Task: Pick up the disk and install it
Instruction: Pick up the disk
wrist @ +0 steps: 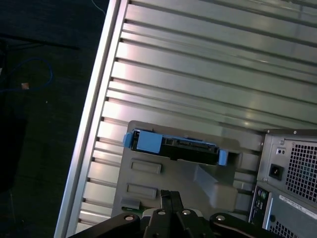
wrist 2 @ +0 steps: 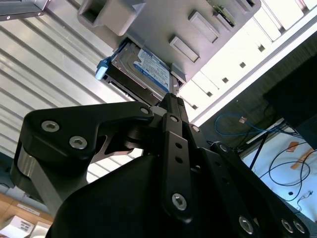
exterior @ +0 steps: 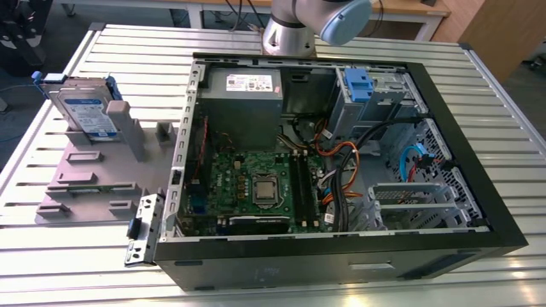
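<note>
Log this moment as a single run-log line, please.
stage: pre-grasp | disk: upright in grey holder, untouched | claw: shut, empty, apart from disk | computer case: open

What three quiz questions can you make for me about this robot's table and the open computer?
1. True or false: the disk is already installed inside the computer case.
2. Pick one. The disk stands on its edge in: A) a grey holder beside the case, B) a cardboard box, C) a drawer.
3. Fill the gap: the motherboard inside the case is ___ in colour.

Key: 1 false; 2 A; 3 green.
</note>
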Controlling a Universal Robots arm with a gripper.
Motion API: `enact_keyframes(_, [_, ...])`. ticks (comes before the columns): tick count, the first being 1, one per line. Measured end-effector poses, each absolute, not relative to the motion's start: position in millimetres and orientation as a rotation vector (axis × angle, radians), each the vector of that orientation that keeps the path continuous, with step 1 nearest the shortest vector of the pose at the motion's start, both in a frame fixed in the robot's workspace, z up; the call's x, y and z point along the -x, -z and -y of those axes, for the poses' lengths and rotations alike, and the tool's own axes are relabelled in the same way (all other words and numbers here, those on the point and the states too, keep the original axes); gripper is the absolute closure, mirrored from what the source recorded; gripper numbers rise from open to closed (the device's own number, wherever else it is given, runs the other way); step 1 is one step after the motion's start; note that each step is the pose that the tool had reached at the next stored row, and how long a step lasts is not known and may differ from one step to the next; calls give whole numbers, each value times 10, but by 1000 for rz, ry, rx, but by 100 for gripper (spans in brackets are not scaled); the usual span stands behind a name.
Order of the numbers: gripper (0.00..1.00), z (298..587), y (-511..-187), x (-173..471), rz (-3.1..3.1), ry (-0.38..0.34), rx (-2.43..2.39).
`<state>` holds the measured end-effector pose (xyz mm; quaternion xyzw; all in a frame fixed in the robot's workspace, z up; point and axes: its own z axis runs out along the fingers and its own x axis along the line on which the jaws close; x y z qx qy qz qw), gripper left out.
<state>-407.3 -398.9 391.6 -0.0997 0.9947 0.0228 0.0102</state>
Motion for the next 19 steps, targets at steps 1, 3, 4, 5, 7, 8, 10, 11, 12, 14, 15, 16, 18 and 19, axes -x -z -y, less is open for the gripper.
enact_keyframes(1, [89, 3989, -3916, 4073, -3101, -71, 349])
enact_keyframes(3, [89, 3989, -3916, 4073, -3101, -71, 350])
enact_keyframes(4, [89, 3989, -3916, 4073, -3101, -71, 351])
enact_keyframes(5, [89, 3989, -3916, 4073, -3101, -71, 352])
enact_keyframes(7, [89, 3989, -3915, 4073, -3101, -72, 354])
enact_keyframes(8, [89, 3989, -3916, 4073, -3101, -72, 355])
enact_keyframes(10, [89, 3989, -3916, 4073, -3101, -72, 356])
enact_keyframes(11, [89, 3989, -3916, 4073, -3101, -71, 357])
enact_keyframes(12, [89, 3989, -3916, 4073, -3100, -71, 358])
enact_keyframes(14, [89, 3989, -3916, 4073, -3100, -72, 361])
enact_keyframes(15, [89, 3989, -3916, 4073, -3100, -72, 362])
enact_keyframes(16, [89, 3990, -3916, 4073, -3100, -71, 362])
enact_keyframes(18, [89, 3989, -3916, 4073, -3100, -72, 364])
enact_keyframes(19, [89, 3989, -3916, 4073, -3100, -72, 365])
